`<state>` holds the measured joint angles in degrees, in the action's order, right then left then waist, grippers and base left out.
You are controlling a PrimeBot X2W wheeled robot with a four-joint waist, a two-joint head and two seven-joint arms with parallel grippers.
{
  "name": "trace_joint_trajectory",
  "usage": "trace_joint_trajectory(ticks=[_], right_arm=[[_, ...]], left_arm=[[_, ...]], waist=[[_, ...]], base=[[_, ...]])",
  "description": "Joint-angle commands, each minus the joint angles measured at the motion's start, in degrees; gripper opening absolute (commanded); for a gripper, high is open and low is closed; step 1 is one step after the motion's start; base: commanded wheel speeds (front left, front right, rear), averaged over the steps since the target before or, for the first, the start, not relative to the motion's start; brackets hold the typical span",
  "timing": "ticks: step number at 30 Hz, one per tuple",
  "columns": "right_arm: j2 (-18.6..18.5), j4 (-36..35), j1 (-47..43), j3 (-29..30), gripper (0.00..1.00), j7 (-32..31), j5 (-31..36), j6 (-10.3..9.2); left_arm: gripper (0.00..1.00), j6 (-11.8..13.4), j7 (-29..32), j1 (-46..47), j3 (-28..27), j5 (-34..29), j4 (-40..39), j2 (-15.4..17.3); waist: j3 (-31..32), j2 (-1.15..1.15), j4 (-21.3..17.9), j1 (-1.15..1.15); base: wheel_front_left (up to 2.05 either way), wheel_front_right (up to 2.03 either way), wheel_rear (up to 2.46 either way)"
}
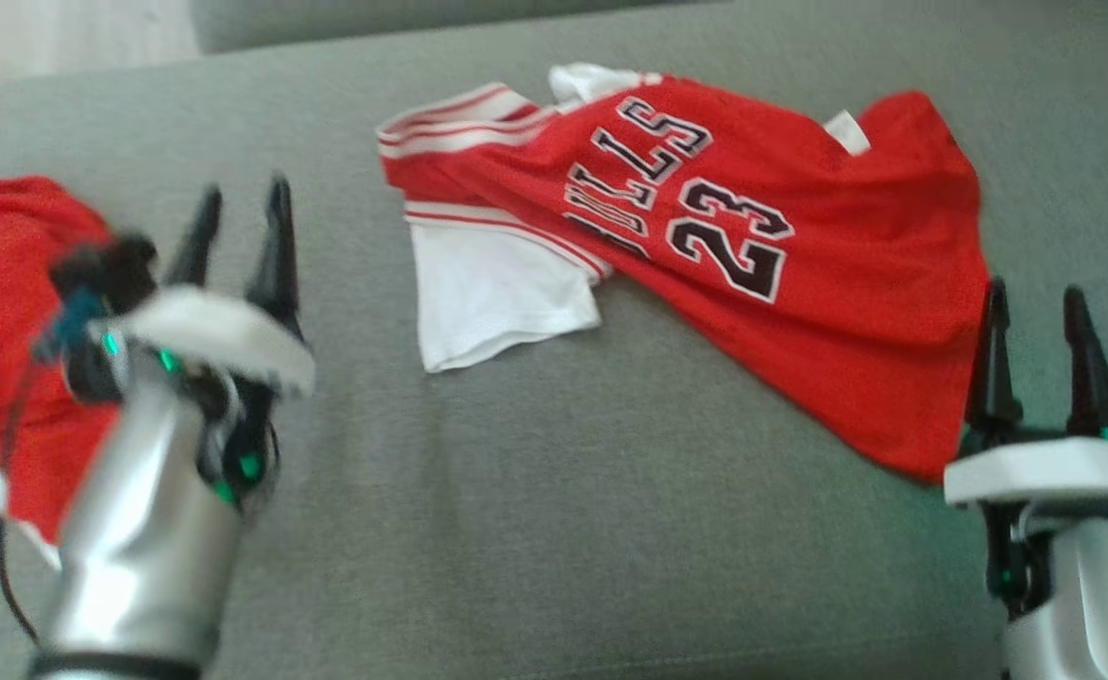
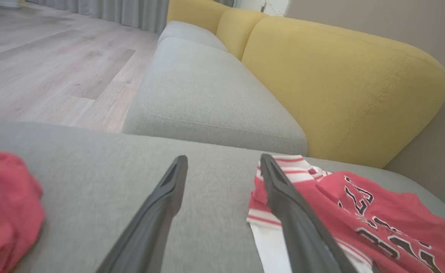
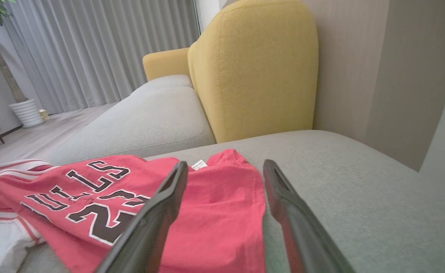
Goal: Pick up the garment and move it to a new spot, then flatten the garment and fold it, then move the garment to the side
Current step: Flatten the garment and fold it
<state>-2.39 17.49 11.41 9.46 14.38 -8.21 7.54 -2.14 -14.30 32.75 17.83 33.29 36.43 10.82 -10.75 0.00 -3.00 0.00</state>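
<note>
The red jersey [image 1: 752,264] lies spread but wrinkled on the grey seat cushion [image 1: 554,491], in the upper middle and right of the head view. On it one can read the dark, white-outlined letters "ULLS". The beginning of the word is hidden in a fold. Next to the letters stands the number "23". A small white label [image 1: 846,132] sits near the far edge, but its print is too small to read. At the jersey's left side there are red and white stripes and a white cloth part [image 1: 497,293]. Whether it belongs to the same garment cannot be told.

The right gripper [image 1: 1033,293] is just beside the jersey's near right corner. Its fingers are spread apart and hold nothing. In the right wrist view one finger is over the red cloth and the other over the bare cushion.

The left gripper [image 1: 244,189] is also spread wide and empty, over bare cushion. It is between the jersey and a second red cloth [image 1: 6,312] that lies crumpled at the left edge.

Behind the cushion rises a yellow backrest [image 2: 340,83]. Further away are a wooden floor [image 2: 55,64], grey curtains [image 3: 93,49] and a white plant pot [image 3: 27,112].
</note>
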Motion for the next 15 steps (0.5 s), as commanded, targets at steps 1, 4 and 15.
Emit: trace_joint_trajectory(ticks=[1,4,15], right_arm=[[-0.49,-1.67,-0.52,-1.31,1.0,0.62,0.3,-0.05],[-0.49,-1.62,-1.55,-1.09,1.0,0.62,-0.29,-0.05],[-0.49,-1.29,-2.92,-2.69,1.0,0.62,-0.52,-0.05]], left_arm=[[1.0,0.28,-0.69,-0.26,-2.36,-0.64,-3.44,1.04],[1.0,0.71,-0.69,-6.28,-3.51,-1.13,-7.92,-0.64],[1.0,1.05,-0.69,-16.58,-4.02,-3.87,-13.6,-4.93]], waist=[[2.56,0.0,2.44,0.0],[4.07,0.0,3.8,0.0],[5.53,0.0,4.69,0.0]], base=[[0.0,0.0,0.0],[0.0,0.0,0.0],[0.0,0.0,0.0]])
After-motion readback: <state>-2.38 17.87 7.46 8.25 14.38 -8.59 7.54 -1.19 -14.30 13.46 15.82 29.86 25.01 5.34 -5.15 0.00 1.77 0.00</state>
